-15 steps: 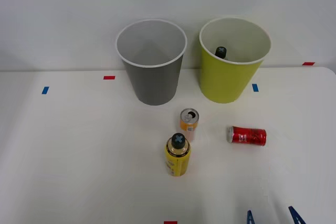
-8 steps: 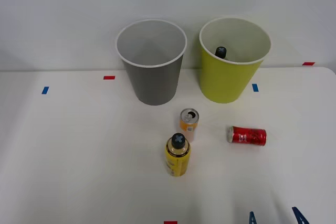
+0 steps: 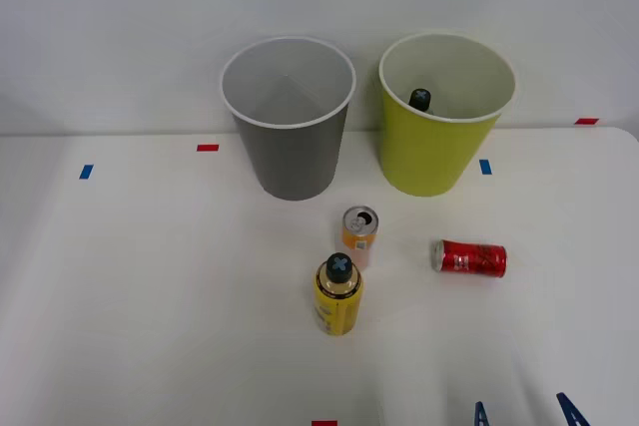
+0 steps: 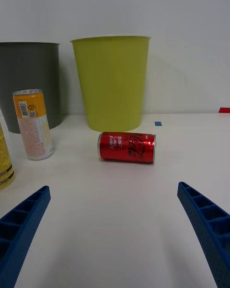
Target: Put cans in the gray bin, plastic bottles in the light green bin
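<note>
So the gray bin stands at the far side of the desk, and I'll place everything off that. Nothing shows inside it, so neither can is sorted yet. In front of the gray bin and a bit to its right stands the yellow bottle, upright, black cap up. Just behind that, between it and the gray bin, is the orange can, also upright. Right beside the gray bin is the light green bin, with a black bottle cap peeking out of it, so one bottle looks done. Further right of the gray bin and nearer the robot, the red can lies on its side. The claw sits at the near edge of the desk, fingers spread wide with nothing between them, and from the wrist camera it's lined up on the red can.

What could go wrong, I reckon: that can is lying down, so a nudge from one finger could roll it away before the grip closes. The orange can and yellow bottle stand close together, so reaching for either could tip the other. And the two bins are neighbours, so an off-target drop lands in the wrong one.
</note>
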{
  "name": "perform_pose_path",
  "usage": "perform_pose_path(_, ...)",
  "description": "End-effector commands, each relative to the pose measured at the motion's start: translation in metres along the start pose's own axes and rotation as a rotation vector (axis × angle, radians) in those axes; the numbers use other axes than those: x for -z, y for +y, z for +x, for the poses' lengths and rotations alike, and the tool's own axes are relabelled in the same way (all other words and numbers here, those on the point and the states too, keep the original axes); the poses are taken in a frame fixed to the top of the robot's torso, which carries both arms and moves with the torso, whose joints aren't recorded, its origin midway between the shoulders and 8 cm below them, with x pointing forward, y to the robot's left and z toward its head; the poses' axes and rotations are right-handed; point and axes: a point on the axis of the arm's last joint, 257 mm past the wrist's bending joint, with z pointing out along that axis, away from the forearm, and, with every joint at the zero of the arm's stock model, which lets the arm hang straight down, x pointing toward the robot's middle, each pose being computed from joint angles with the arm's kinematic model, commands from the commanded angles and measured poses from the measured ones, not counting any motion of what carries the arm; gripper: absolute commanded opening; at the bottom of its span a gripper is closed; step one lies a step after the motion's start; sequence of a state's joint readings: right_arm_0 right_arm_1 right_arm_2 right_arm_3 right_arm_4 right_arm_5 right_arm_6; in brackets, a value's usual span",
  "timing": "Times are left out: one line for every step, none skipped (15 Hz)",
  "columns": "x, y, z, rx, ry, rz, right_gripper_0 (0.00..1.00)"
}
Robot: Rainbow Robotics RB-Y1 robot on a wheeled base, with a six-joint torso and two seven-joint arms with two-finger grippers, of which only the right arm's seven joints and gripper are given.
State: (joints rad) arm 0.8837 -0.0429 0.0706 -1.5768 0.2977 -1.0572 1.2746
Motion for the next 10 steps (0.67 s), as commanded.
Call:
perform_pose_path(-0.0001, -0.0001, 0.0000, 0.000, 0.000, 0.000, 0.91)
perform_pose_path(-0.0001, -0.0001, 0.0000, 0.000, 0.000, 0.000, 0.91)
perform_pose_path(-0.0001, -0.0001, 0.0000, 0.000, 0.000, 0.000, 0.91)
perform_pose_path(-0.0001, -0.0001, 0.0000, 0.000, 0.000, 0.000, 0.91)
perform_pose_path(-0.0001, -0.0001, 0.0000, 0.000, 0.000, 0.000, 0.91)
perform_pose_path(-0.0001, -0.0001, 0.0000, 0.000, 0.000, 0.000, 0.91)
perform_pose_path(-0.0001, -0.0001, 0.0000, 0.000, 0.000, 0.000, 0.91)
perform_pose_path(-0.0001, -0.0001, 0.0000, 0.000, 0.000, 0.000, 0.91)
perform_pose_path(-0.0001, -0.0001, 0.0000, 0.000, 0.000, 0.000, 0.91)
perform_pose_path(-0.0001, -0.0001, 0.0000, 0.000, 0.000, 0.000, 0.91)
